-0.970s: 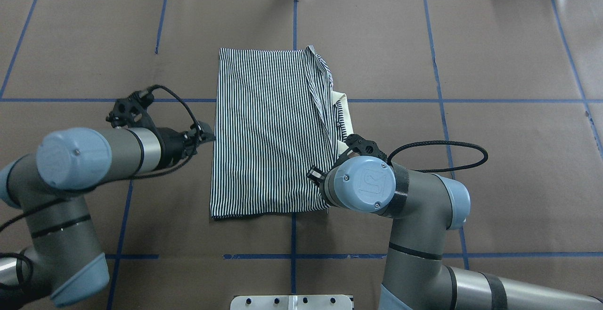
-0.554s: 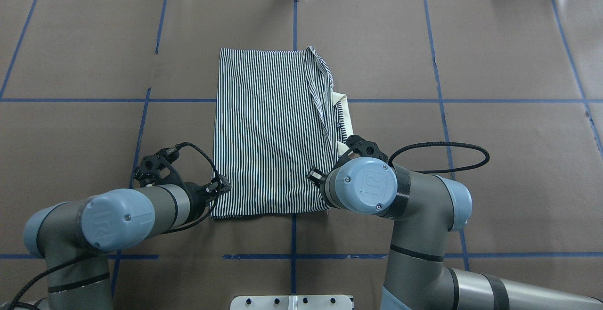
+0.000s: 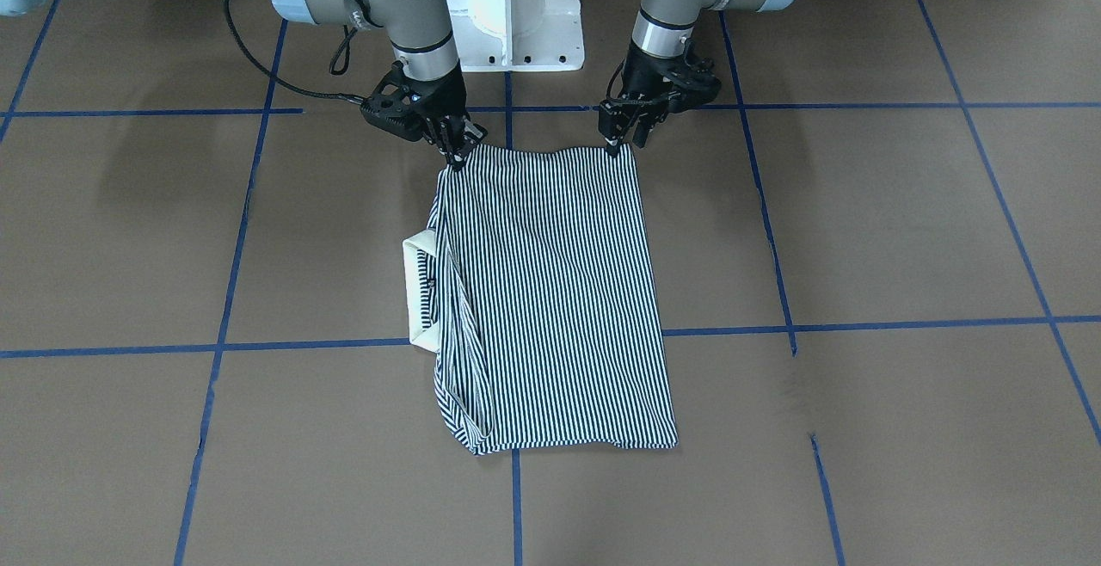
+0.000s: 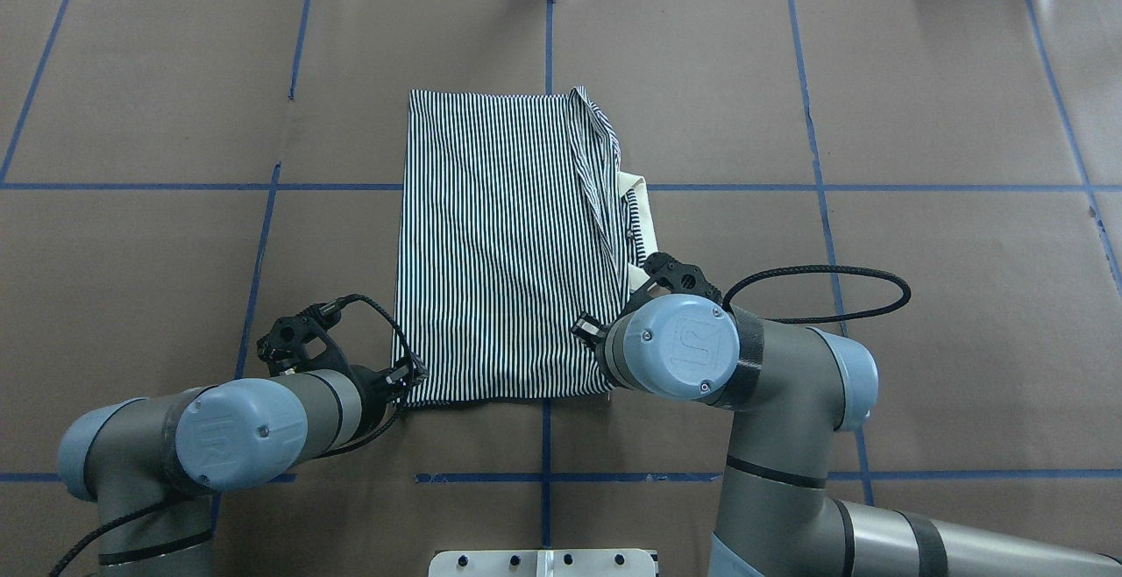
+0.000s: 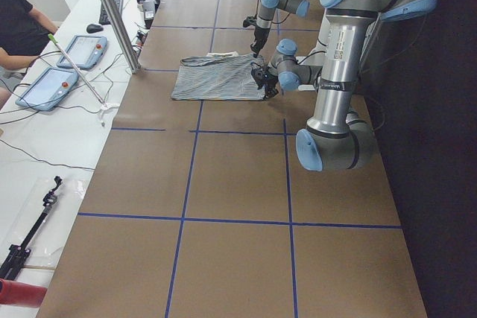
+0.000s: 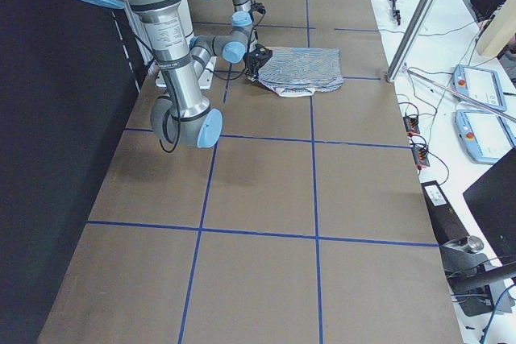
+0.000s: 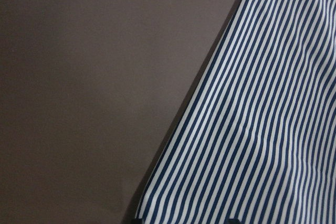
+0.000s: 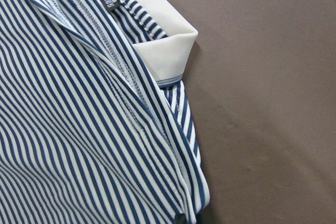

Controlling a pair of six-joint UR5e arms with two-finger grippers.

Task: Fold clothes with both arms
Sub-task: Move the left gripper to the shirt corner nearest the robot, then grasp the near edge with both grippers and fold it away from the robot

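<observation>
The left fingers (image 4: 414, 376) stand spread over 1 hem corner of the striped shirt (image 4: 500, 244). The folded shirt lies flat on the tabletop (image 4: 920, 121) and stretches away from both sets of fingers, its side edge running between them. The right fingers (image 3: 454, 146) are pressed together, pinching a shoulder corner. The cream collar (image 3: 415, 291) pokes out just beyond them.

The polo shirt (image 4: 491, 244) carries thin navy-and-white stripes; its collar (image 8: 168, 59) is plain cream, the neck label (image 8: 107, 1) dark with pale lettering. The surface (image 4: 920, 103) is brown, crossed by a grid of blue tape lines (image 4: 877, 187). The left arm (image 4: 333, 397) and right arm (image 4: 789, 358) are grey metal with light-blue joint caps (image 4: 684, 345) and black cables (image 4: 906, 293); left pincer (image 3: 621, 138) and right pincer (image 3: 453, 153) black. The pedestal base (image 3: 512, 7) is white.
</observation>
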